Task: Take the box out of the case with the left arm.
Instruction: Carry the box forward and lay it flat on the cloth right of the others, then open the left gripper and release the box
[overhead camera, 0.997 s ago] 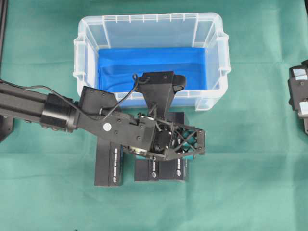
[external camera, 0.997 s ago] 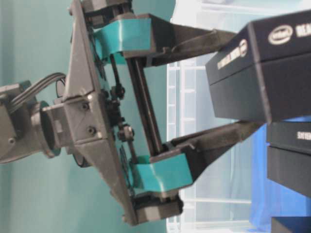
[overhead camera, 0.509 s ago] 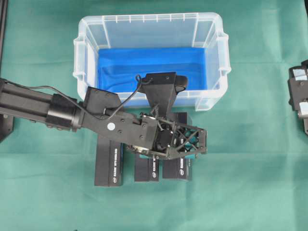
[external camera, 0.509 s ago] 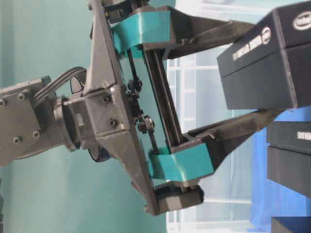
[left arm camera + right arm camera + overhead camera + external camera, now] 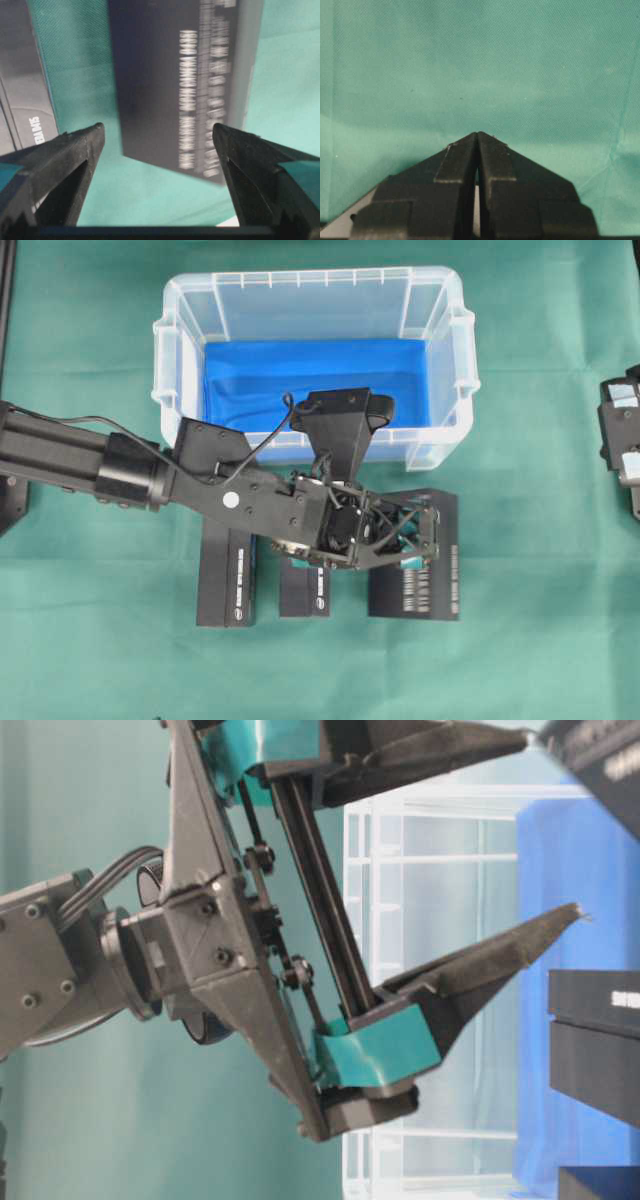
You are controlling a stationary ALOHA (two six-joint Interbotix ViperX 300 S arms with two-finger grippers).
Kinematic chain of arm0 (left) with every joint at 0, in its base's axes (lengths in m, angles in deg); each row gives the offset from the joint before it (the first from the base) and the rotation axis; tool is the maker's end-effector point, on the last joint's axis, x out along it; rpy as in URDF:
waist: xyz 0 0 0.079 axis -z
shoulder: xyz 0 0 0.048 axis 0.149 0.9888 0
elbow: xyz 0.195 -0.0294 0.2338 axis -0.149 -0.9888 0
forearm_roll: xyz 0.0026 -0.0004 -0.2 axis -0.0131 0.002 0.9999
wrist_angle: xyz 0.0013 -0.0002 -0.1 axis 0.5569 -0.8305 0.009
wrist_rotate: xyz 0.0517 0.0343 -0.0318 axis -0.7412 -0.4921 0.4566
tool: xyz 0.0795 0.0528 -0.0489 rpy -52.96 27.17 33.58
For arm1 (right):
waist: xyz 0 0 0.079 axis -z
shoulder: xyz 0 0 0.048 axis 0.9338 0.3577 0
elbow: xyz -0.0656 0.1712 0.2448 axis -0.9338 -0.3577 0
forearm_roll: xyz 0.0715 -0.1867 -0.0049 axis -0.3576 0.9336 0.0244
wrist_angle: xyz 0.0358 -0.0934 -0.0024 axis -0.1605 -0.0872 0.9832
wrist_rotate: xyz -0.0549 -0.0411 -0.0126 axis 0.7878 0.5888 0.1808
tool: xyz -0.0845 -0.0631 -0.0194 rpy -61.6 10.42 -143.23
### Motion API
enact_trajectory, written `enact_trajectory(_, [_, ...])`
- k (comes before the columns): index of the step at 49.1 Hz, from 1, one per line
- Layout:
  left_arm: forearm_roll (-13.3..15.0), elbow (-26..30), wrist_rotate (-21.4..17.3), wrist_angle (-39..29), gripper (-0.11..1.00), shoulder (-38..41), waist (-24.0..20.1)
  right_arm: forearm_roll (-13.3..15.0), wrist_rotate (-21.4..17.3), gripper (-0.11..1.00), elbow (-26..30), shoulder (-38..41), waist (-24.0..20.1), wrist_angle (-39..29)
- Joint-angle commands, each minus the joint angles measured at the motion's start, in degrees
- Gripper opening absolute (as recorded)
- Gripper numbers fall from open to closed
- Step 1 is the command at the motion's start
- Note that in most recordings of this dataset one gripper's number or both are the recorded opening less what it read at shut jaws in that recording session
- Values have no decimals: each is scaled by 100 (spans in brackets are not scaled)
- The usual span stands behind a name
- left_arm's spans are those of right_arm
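Green cloth covers the counter [image 5: 540, 640]. Clear case [image 5: 190, 300], lined with a blue sheet [image 5: 300, 370], stands at the far side with no box inside. Left arm [image 5: 120, 472] reaches across in front of it; left gripper [image 5: 159, 137] hangs with fingers [image 5: 75, 150] spread wide, clear of the black box [image 5: 440, 560] tipping over onto the cloth beneath. Two more black boxes [image 5: 225, 585] lie just beside it. Right gripper [image 5: 478, 136] rests with fingers pressed together.
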Motion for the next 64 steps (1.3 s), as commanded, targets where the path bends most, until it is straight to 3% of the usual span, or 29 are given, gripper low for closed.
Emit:
enact_trajectory(1, [-26,79,-9,18,93,-149,-18,0,-9,-1,149,35,9,26])
enact_trajectory(29, [9,149,-18,-18,92,-501,-62,9,9,-1,149,26,9,26])
enact_trajectory(37, [9,413,-62,-53,92,-598,-114,9,18,-1,149,26,9,26])
enact_trajectory(51, [9,1283,-510,-1072,91,-545,-193,9,18,-1,149,26,9,26])
enact_trajectory(64, [18,1336,-554,-1301,91,-545,-193,9,18,-1,149,35,9,26])
